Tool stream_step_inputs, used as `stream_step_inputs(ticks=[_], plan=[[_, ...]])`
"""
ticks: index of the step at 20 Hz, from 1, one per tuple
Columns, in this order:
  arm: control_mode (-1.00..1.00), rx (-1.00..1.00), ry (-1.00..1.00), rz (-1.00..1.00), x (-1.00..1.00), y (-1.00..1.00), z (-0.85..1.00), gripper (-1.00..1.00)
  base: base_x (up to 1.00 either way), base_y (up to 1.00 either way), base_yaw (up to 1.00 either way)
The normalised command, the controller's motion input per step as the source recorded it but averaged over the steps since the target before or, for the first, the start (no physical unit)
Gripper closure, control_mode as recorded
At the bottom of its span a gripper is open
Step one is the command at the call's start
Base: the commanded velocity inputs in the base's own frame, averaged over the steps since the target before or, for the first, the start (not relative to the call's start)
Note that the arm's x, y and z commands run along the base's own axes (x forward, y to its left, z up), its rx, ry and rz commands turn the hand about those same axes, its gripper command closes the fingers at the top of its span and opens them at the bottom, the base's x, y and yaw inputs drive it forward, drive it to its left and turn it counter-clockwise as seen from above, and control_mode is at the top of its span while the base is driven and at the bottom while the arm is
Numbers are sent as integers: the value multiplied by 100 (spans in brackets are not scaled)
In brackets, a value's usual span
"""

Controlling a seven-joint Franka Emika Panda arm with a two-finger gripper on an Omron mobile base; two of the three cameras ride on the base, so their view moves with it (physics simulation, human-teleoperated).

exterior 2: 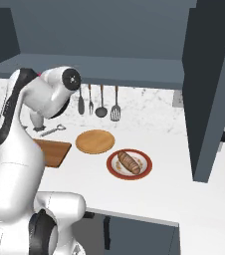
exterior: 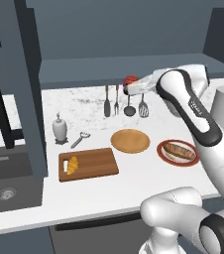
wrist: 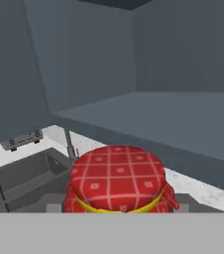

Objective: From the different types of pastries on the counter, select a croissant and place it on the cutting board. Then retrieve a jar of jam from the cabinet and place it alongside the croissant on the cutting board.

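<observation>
The gripper [exterior: 127, 87] clamps the jar of jam [wrist: 116, 182] just outside the cabinet [wrist: 193, 119] shelf's front edge, above open counter [exterior: 91, 186].

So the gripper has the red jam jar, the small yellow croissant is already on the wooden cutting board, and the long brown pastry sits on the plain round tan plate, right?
Not quite. The long brown pastry lies on the red-rimmed plate, not the plain round tan plate, as the left base view shows. The rest holds: the gripper has the red jam jar, and the small yellow croissant is on the wooden cutting board.
</observation>
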Motion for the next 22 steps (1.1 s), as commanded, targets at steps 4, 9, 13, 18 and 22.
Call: stream_step_inputs(ticks=[4, 9, 13, 18, 22], plan=[[-100, -2, 0, 31, -68, 8, -79, 100, 0, 0, 0], [-100, -9, 1, 25, -17, 19, -92, 100, 0, 0, 0], [-100, -7, 0, 17, 9, 33, -94, 100, 0, 0, 0], [-100, -1, 0, 16, 21, 16, -79, 100, 0, 0, 0], [-100, 0, 0, 17, 17, 11, -74, 100, 0, 0, 0]])
